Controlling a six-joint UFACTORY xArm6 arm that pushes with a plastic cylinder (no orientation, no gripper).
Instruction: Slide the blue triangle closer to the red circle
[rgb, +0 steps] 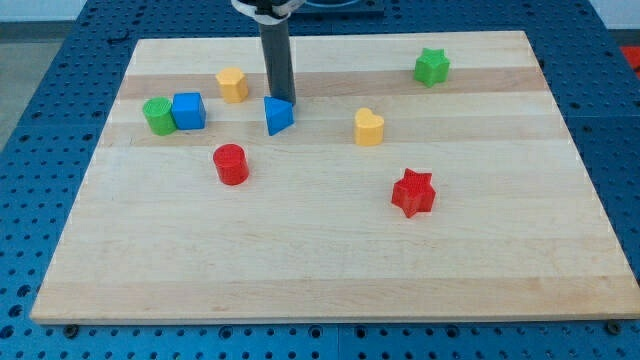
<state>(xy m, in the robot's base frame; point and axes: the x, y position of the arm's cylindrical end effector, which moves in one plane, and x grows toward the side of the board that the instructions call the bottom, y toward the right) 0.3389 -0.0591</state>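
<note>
The blue triangle (278, 116) lies on the wooden board (330, 270), left of centre toward the view's top. The red circle (231, 164) stands below and to the left of it, a short gap apart. My tip (285, 101) is at the triangle's upper right edge, touching or nearly touching it. The dark rod rises from there toward the view's top.
A yellow hexagon block (232, 85), a blue cube (188, 110) and a green round block (158, 116) sit at the left. A yellow heart (368, 127) lies right of the triangle. A red star (413, 193) and a green star (432, 67) lie on the right.
</note>
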